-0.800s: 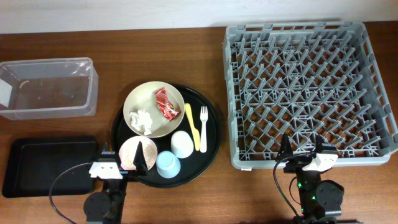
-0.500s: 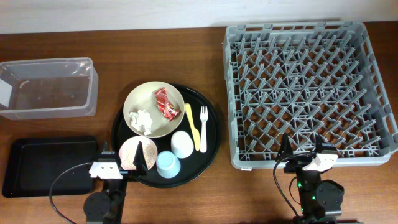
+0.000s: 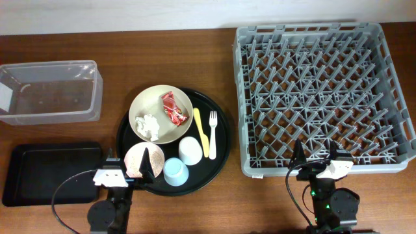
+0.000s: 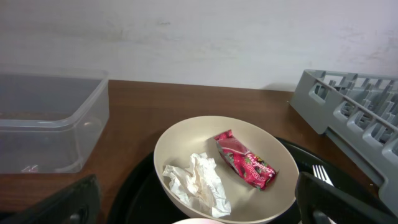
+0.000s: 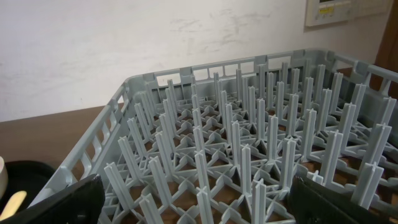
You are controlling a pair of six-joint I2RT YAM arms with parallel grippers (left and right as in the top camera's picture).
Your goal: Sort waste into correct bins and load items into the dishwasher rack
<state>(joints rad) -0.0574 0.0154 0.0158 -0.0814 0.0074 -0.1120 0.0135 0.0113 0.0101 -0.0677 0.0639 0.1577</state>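
A cream plate on a round black tray holds a crumpled white tissue and a red foil wrapper; both show in the left wrist view, tissue and wrapper. A pinkish bowl, a white cup, a light blue cup, a yellow knife and a white fork lie on the same tray. The clear tub and the black rectangular tray stand at left. The grey rack is at right. My left gripper is open by the bowl. My right gripper is open at the rack's near edge.
Both arm bases sit at the table's front edge. A wall runs behind the table. Bare wood lies between the round tray and the rack.
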